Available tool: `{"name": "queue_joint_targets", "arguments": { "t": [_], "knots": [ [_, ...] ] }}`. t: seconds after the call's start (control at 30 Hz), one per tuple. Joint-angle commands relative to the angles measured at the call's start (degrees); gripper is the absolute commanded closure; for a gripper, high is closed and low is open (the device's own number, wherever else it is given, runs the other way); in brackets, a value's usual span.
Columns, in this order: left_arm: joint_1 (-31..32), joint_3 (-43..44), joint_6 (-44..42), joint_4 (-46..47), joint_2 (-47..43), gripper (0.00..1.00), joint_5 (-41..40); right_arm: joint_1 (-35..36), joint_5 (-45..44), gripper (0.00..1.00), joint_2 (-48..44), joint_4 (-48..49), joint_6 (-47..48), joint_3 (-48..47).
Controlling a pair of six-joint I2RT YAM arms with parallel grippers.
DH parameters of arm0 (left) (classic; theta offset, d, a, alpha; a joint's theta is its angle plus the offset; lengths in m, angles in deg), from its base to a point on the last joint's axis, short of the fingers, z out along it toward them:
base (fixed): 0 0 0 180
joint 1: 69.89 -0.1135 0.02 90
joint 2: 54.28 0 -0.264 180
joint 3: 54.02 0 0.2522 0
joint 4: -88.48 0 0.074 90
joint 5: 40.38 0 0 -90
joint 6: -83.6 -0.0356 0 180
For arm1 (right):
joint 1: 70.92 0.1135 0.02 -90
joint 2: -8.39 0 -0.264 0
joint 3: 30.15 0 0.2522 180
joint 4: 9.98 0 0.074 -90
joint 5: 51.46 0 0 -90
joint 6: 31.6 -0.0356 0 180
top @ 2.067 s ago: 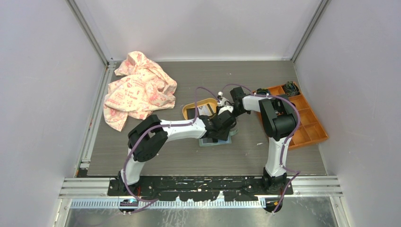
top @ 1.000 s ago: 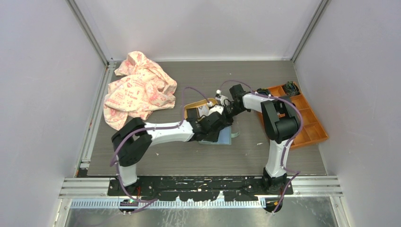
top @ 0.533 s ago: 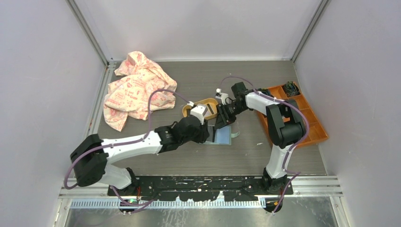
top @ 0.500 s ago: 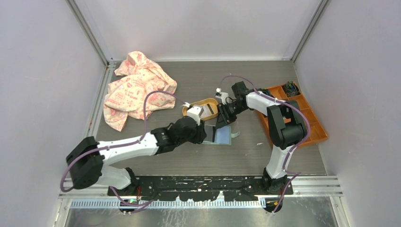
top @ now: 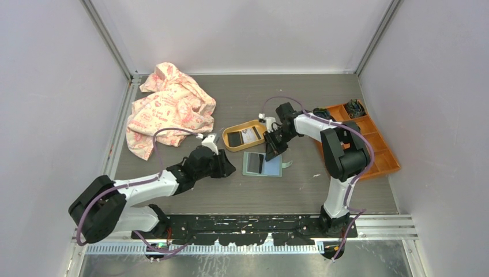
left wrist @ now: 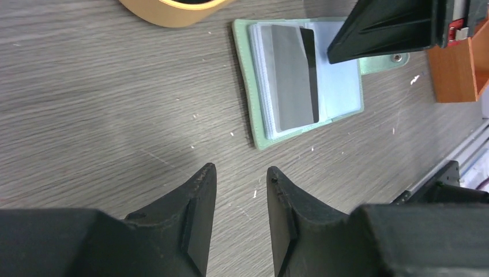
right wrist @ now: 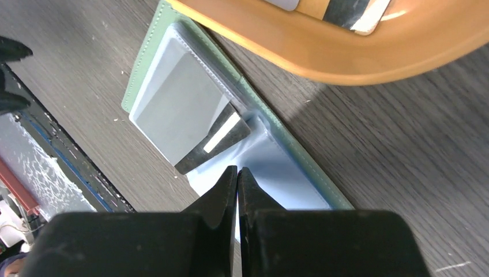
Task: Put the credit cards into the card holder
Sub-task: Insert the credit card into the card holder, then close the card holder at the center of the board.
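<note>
The right gripper (right wrist: 237, 170) is pinched closed, empty, over the unfolded card holder (right wrist: 277, 173) at centre; the left gripper (left wrist: 239, 173), lower left, is parted, empty.

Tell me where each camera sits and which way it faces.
Top external: high behind the bases, looking down on the table; left arm and right arm both show.
Left wrist: low over the table, facing the card holder; the open left fingers fill the bottom.
Right wrist: close above the card holder, looking down; the shut right fingers show.
Shared: all three see the card holder and yellow-orange tray.
</note>
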Motion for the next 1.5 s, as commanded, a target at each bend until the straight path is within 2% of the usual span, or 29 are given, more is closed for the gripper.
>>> {"name": "queue_joint_targets", "arguments": {
  "t": [0.0, 0.2, 0.57, 0.73, 1.0, 1.13, 1.33, 1.4, 1.47],
  "knots": [
    [-0.63, 1.88, 2.65, 5.95, 4.17, 0.63, 3.99, 1.13, -1.81, 0.92, 0.27, 0.42, -2.42, -0.83],
    [-0.80, 7.30, -0.14, -0.84, 11.96, 0.67, 0.57, 3.16, -1.50, 0.92, 3.27, 2.00, -6.16, -1.64],
    [-0.80, 11.27, -0.98, 1.20, 21.01, 0.70, 5.98, 3.37, 7.37, 0.91, 4.93, 7.94, -13.40, -1.81],
    [-0.75, 9.74, -0.35, 1.93, 18.10, 0.71, 5.78, 2.91, 7.53, 0.91, 3.66, 5.52, -10.78, -3.11],
    [-0.80, 3.41, -0.77, 3.59, 4.51, 0.67, 4.43, 2.10, 5.25, 0.88, -6.61, 0.37, -0.04, -3.24],
    [-0.89, -0.32, -0.03, 5.92, -4.18, 0.61, 4.78, 2.08, 4.59, 0.86, -12.80, -0.80, 3.48, -2.73],
    [-0.93, -6.10, 6.34, 12.78, -10.01, 0.38, 8.45, 1.31, 0.04, 0.85, -24.77, 1.44, 6.78, 0.58],
    [-0.94, -8.28, 8.94, 14.81, -10.76, 0.24, 8.22, 0.29, -1.99, 0.76, -28.91, 4.23, 6.95, 2.95],
    [-0.97, -11.56, 11.16, 18.33, -11.14, 0.21, 8.13, -2.20, -1.93, 0.57, -32.34, 7.84, 5.17, 5.55]
  ]
}}
